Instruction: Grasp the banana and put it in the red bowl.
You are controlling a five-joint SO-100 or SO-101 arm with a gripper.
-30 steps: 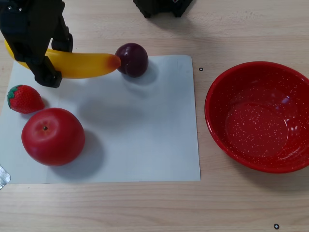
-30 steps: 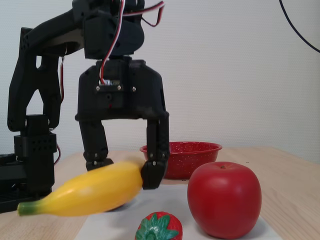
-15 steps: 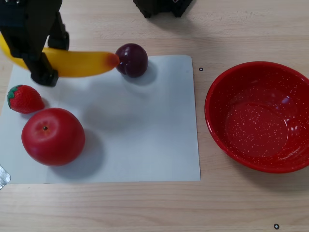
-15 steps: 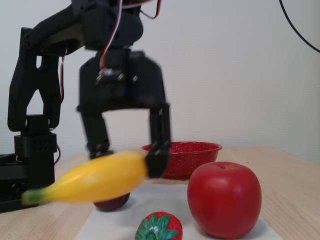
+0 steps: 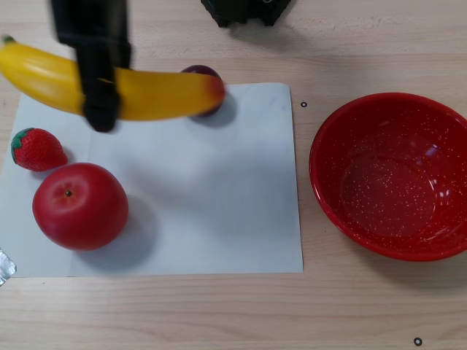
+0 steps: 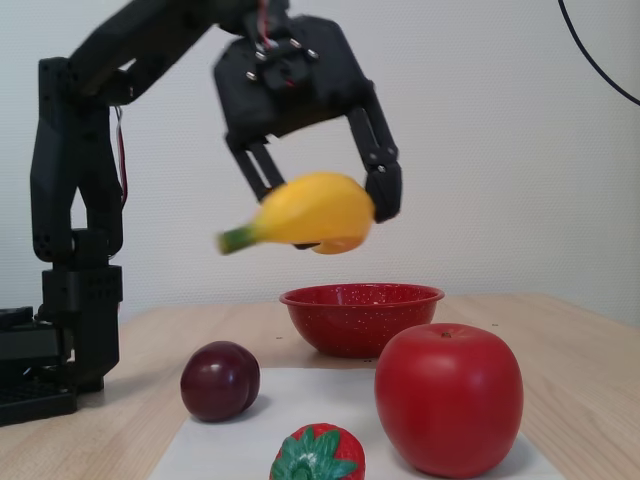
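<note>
The yellow banana (image 5: 146, 91) is held in the air, green stem tip at the upper left of the other view and orange-red blush at the right. In the fixed view the banana (image 6: 305, 210) hangs well above the table, stem toward the left. My black gripper (image 5: 98, 87) is shut on the banana around its middle; in the fixed view the gripper (image 6: 325, 205) clasps it from above. The red bowl (image 5: 328, 182) with white speckles stands empty at the right of the other view. In the fixed view the red bowl (image 6: 330, 298) sits behind and below the banana.
A white sheet (image 5: 219, 204) lies on the wooden table. On it are a red apple (image 5: 80, 205), a strawberry (image 5: 36, 149) and a dark plum (image 5: 211, 73) partly hidden by the banana. The arm's black base (image 6: 60, 340) stands at the left of the fixed view.
</note>
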